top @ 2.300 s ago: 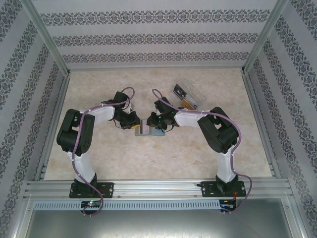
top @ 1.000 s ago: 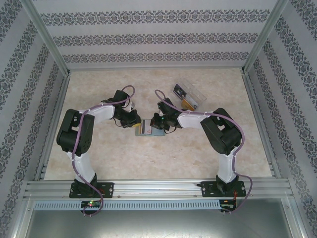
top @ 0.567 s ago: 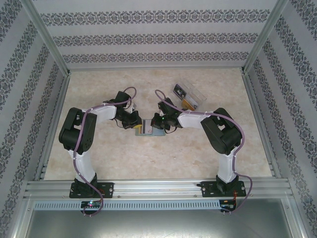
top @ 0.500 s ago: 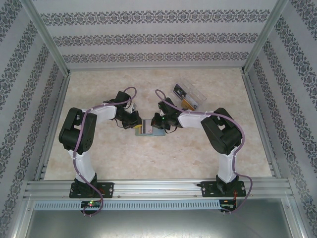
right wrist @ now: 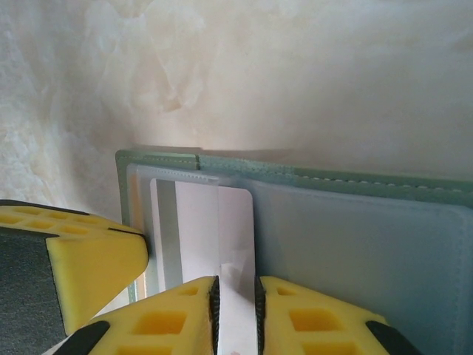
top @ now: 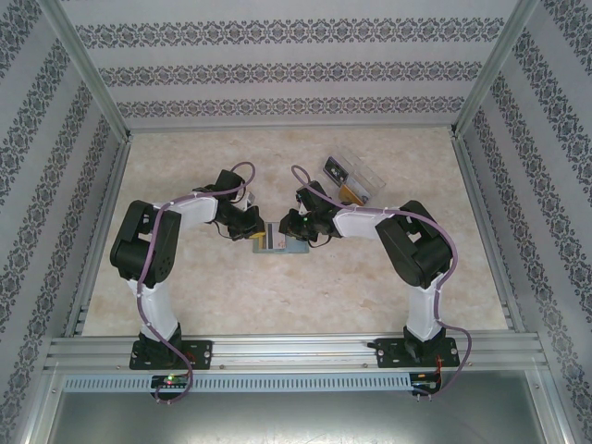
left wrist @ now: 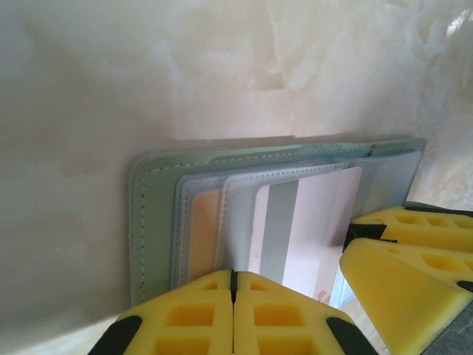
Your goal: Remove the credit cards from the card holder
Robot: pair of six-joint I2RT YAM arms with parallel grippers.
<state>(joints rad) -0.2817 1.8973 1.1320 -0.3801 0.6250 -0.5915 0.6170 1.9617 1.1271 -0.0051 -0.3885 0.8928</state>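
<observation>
I see my left gripper (left wrist: 233, 296) closed tight at the edge of the grey-green soft bifold card holder (left wrist: 151, 222), which lies open on the tabletop (top: 203, 305). My right gripper (right wrist: 235, 314), jaws narrowly parted, straddles 1 pale grey-striped plastic card (right wrist: 199, 229), seemingly unclamped.

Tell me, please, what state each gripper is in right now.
Left gripper: shut at the card holder's edge; whether it grips cannot be told.
Right gripper: slightly open over the pale card.

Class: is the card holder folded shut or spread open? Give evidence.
Spread open: the card holder lies flat on the table, both panels' pockets up, a card showing.
</observation>
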